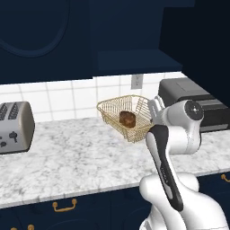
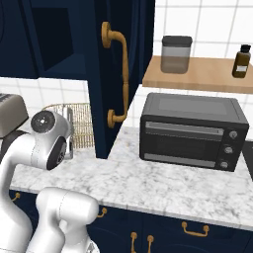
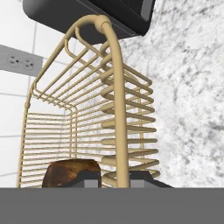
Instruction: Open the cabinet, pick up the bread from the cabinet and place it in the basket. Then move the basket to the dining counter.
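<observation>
Fingertips of my dark two-finger pincer (image 3: 114,178) sit pressed close on either side of one rim wire of the golden-yellow wire-mesh basket (image 3: 87,113), pinching it at the near wall. Just inside that wall, to one side of the tips, lies the small round brown lump of bread (image 3: 70,171), resting on the basket floor. From the left base camera the bread (image 1: 127,118) shows in the middle of the basket (image 1: 112,110), which stands on the grey-white marbled worktop (image 1: 67,152).

I judge the basket light and stiff, but its smooth round wire looks slippery in a narrow pinch, and held by one edge it may tilt and let the loose bread roll. A hold on the thicker rim bar, as now, seems the best on offer; I would lift level and slowly.

Beyond the basket's far wall sit the black toaster oven (image 3: 105,17) and the white tiled wall (image 3: 13,100). The dark navy wall cabinet door with its brass bar handle (image 2: 121,74) stands open above.
</observation>
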